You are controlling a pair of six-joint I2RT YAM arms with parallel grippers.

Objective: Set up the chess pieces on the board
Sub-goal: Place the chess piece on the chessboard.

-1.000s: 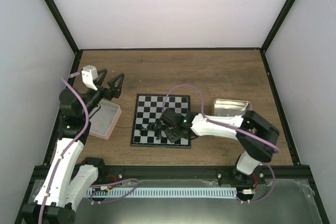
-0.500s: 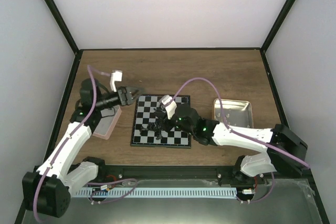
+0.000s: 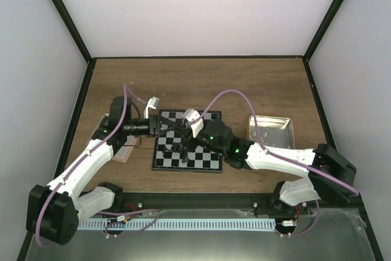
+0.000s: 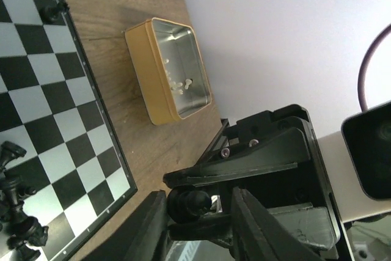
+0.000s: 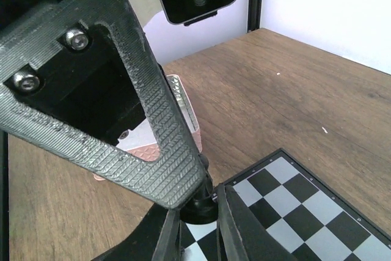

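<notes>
My claws meet over the board [image 3: 204, 160] on one black piece [image 5: 200, 197].
My right claw [image 5: 197, 215] pinches it; my left claw [image 4: 198, 209], wide earlier by the pink tray [image 5: 188, 114], has narrowed around it, grip unclear. The tan tray [image 4: 143, 74] ahead of it holds cream pieces [image 4: 181, 84].

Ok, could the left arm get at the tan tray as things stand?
Probably not. The tan tray sits beyond the board from the left arm, and the right arm lies stretched across the board in between.
</notes>
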